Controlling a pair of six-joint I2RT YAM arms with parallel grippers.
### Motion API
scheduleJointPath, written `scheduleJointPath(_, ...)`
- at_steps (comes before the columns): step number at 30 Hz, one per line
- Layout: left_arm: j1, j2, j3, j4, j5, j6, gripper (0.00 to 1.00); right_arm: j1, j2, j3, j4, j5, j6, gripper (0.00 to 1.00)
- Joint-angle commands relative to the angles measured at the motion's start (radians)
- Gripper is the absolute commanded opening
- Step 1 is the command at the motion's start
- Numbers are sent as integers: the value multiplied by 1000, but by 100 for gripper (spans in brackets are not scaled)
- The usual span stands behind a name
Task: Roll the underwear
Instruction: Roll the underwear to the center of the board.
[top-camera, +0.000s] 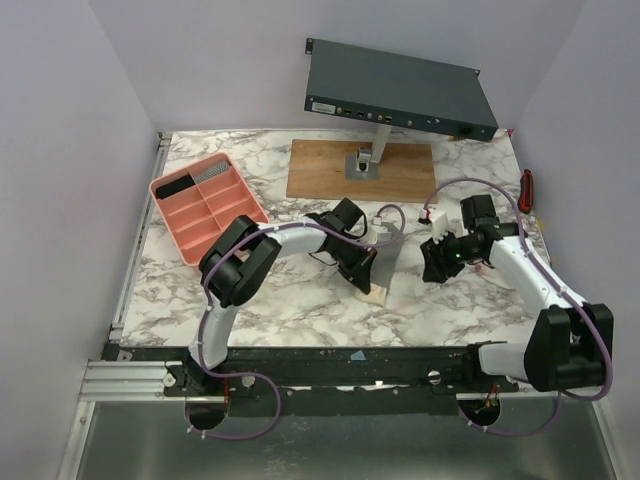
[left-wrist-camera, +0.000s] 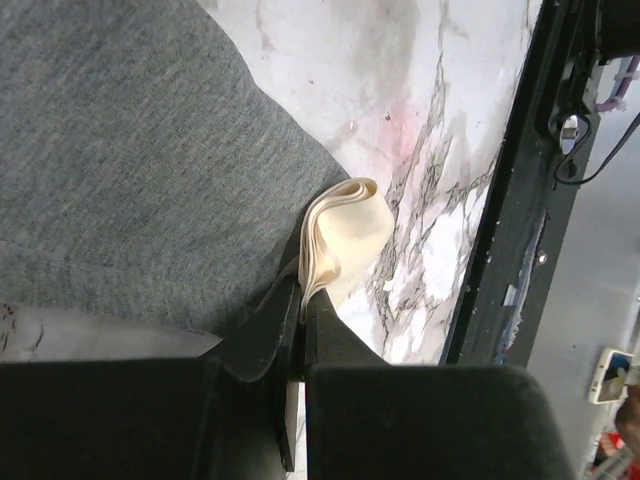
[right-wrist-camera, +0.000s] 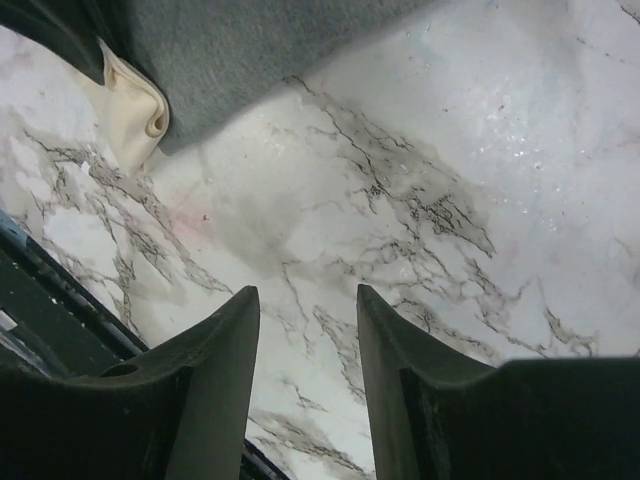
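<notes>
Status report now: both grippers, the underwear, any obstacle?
Left gripper shut on the underwear, at its cream waistband. Right gripper open, empty, above table. Tray stands apart, far left.

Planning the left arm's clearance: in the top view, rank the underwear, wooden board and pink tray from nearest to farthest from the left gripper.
1. underwear, in the left gripper.
2. wooden board, behind it.
3. pink tray, far left.
</notes>
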Motion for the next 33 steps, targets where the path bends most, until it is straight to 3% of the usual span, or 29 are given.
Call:
scheduleJointPath(1, 1, 62, 70, -92, 61, -30, 0, -1, -84, -65, 46, -49, -78, 48)
scheduleJointPath(7, 28, 123, 135, -168, 125, -68, 1, 48, -151, -111, 108, -57, -112, 51)
scheduleJointPath(13, 60, 166, 159, -191, 186, -120, 4, 272, -195, -179, 246, 83, -63, 56)
scheduleJointPath(22, 66, 210, 209, -233, 198, -143, 9, 529, -173, -185, 343, 239, -19, 61)
scheduleJointPath(33, 67, 265, 256, -268, 243, -143, 10, 715, -63, -188, 386, 342, -31, 62)
